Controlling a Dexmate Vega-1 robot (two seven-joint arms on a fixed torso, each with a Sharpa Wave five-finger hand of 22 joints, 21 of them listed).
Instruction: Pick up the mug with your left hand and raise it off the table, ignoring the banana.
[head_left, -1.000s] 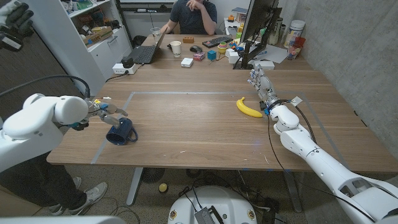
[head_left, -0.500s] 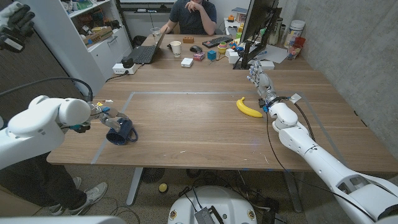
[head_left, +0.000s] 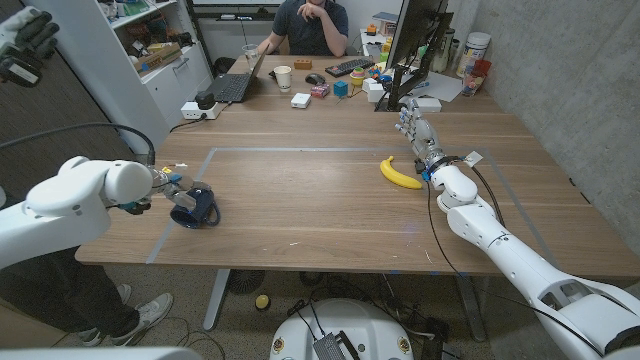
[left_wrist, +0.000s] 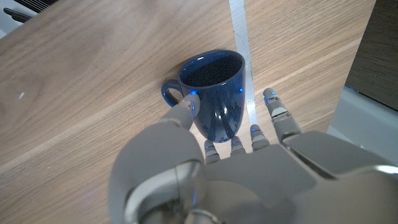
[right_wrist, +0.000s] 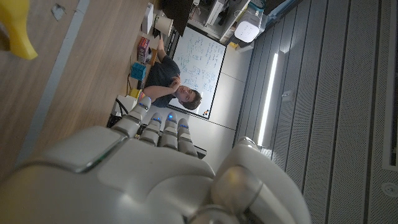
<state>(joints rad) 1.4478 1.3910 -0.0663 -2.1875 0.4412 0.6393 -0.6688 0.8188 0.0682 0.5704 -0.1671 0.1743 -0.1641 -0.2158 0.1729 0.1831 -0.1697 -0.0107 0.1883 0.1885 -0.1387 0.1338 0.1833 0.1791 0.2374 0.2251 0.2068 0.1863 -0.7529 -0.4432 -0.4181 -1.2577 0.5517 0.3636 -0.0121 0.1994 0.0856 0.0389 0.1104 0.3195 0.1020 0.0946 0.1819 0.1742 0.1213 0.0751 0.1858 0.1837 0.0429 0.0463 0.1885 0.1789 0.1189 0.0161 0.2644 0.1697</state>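
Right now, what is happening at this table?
The robot's left hand has reached the blue mug, which stands on the wooden table. Its fingers are at the mug's side, but a firm grip is not clear. The right hand waits beside the banana. A person sits behind.

The back of the right hand (right_wrist: 149, 168) was seen across the lower part of the right wrist view, its fingers (right_wrist: 163, 127) held close together and reaching away from the camera. A wooden table (right_wrist: 56, 81) was shown beyond it, crossed by a pale tape line (right_wrist: 59, 65). One end of the banana (right_wrist: 13, 31) was caught at the frame's corner — yellow, resting on the wood. Farther off, a seated person (right_wrist: 171, 90) was seen before a whiteboard (right_wrist: 202, 71) — and a lit ceiling strip (right_wrist: 270, 81).
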